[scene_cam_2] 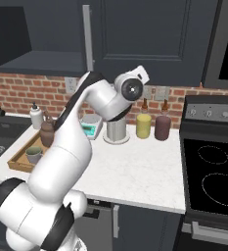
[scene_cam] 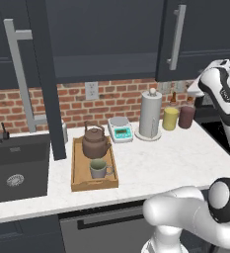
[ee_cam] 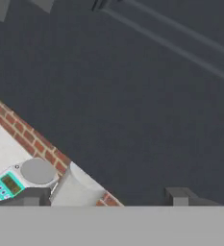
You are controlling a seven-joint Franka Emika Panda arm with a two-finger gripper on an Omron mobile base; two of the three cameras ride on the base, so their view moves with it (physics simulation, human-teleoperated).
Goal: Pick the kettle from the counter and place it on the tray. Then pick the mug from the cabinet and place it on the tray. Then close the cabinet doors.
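The light-wood tray (scene_cam: 78, 170) (scene_cam_2: 18, 159) lies on the white counter (scene_cam: 171, 158) right of the sink. The dark-brown kettle (scene_cam: 95, 142) (scene_cam_2: 47, 133) stands at the tray's back. In front of it on the tray is the grey-beige mug (scene_cam: 100, 169) (scene_cam_2: 34, 154). The cabinet (scene_cam: 101, 44) is open, its dark shelf (scene_cam_2: 42, 62) bare. Its left door (scene_cam: 46, 89) swings out toward me, and the right door (scene_cam: 200, 34) (scene_cam_2: 145, 34) is partly open. My gripper (ee_cam: 108, 197) is raised before a dark door panel, open, with nothing between its fingertips (ee_cam: 36, 194).
Along the brick wall stand a small scale (scene_cam: 120, 129) (ee_cam: 22, 178), a white paper-towel roll (scene_cam: 150, 114), a yellow jar (scene_cam: 170, 118) and a maroon jar (scene_cam: 187, 116). A dark sink (scene_cam: 15, 168) is at the left, a stove (scene_cam_2: 213, 166) at the right.
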